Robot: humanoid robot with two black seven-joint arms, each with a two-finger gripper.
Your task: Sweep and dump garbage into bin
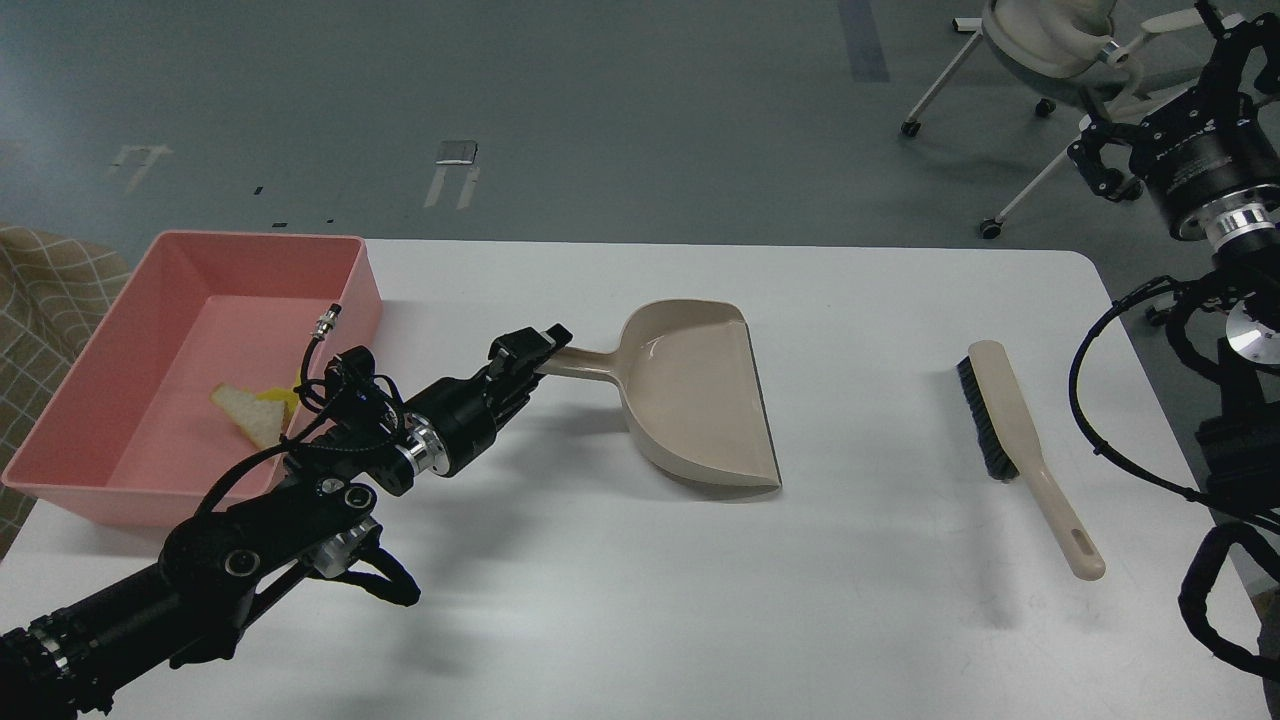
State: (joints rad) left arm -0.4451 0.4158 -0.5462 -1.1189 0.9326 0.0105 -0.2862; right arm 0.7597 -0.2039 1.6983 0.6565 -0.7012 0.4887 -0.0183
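Observation:
The pink bin (120,300) stands at the table's far left. Inside it lie the white bread slice (243,412) and the yellow sponge piece (278,399), partly behind my left arm. My left gripper (532,352) is opening at the handle of the beige dustpan (700,395), whose pan is empty and rests low on the table at its middle, right of the bin. My right arm (1215,190) is at the right edge of the view. Its gripper is high and open.
A beige hand brush with black bristles (1010,440) lies on the white table (640,600) at the right. An office chair stands on the floor beyond the far right corner. A checked cloth (40,290) lies left of the bin.

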